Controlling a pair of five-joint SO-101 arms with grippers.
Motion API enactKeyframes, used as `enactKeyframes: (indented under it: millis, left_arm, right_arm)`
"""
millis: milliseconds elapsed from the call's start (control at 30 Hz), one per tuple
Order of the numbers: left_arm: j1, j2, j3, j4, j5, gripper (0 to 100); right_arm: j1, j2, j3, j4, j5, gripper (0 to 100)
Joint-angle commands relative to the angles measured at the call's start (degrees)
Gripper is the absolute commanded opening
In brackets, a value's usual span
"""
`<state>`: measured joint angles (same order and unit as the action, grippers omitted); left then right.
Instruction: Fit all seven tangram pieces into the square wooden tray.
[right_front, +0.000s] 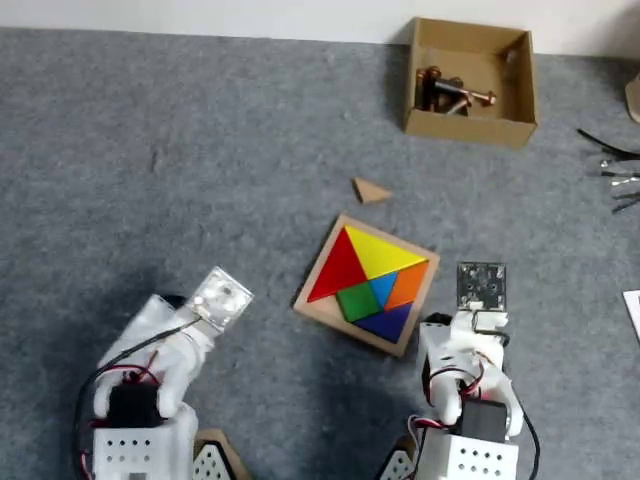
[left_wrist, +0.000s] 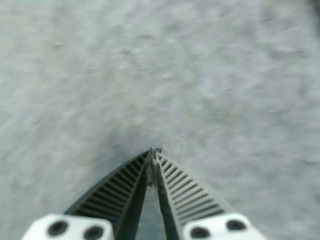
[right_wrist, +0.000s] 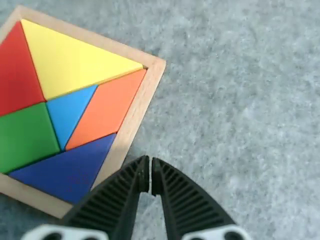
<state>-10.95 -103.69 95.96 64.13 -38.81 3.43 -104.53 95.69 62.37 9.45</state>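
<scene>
Right claw (right_wrist: 150, 164): pressed together, empty, just beside square wooden tray (right_wrist: 136, 107) holding six coloured pieces (right_wrist: 75, 60). Left claw (left_wrist: 153, 153): pressed together, over grey carpet (left_wrist: 150, 60). High view: tan triangle (right_front: 372, 190) loose beyond tray; suggest spreading wide, pinching flat sides.

Overhead cam, wrist cams close, R+overhead share tray (right_front: 325, 315)

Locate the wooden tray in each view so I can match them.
High view: wooden tray right of centre, turned like a diamond.
Left wrist view: grey carpet ahead of the left gripper.
Right wrist view: tray close beside the right gripper.
Shared landmark: orange piece along the tray's edge.
</scene>
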Motion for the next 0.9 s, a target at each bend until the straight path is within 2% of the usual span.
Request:
enactKeyframes:
  millis: [0, 100, 267, 533, 700, 867]
  left_arm:
    - [-6.7, -0.8, -3.7, -1.0, -2.1, 1]
    - [-7.7, -0.7, -12.3, 4.0, -4.0, 1]
    - [-4.0, 1.0, -24.0, 10.5, -7.2, 1]
    - [-0.7, 32.5, -45.3, 8.2, -7.0, 1]
    - [8.8, 48.9, -61.1, 8.5, -7.0, 1]
    - [20.5, 60.8, -70.7, 8.1, -7.2, 1]
  right_arm:
    - [0.8, -0.7, 4.2, 0.2, 0.3, 1.0]
    - [0.8, -0.7, 4.3, 0.2, 0.3, 1.0]
    - [0.8, -0.7, 5.9, 0.2, 0.3, 1.0]
    - [0.8, -0.5, 5.9, 0.3, 0.5, 1.0]
    - [0.8, -0.4, 5.9, 0.4, 0.5, 1.0]
    - [0.8, -0.4, 5.9, 0.4, 0.6, 1.0]
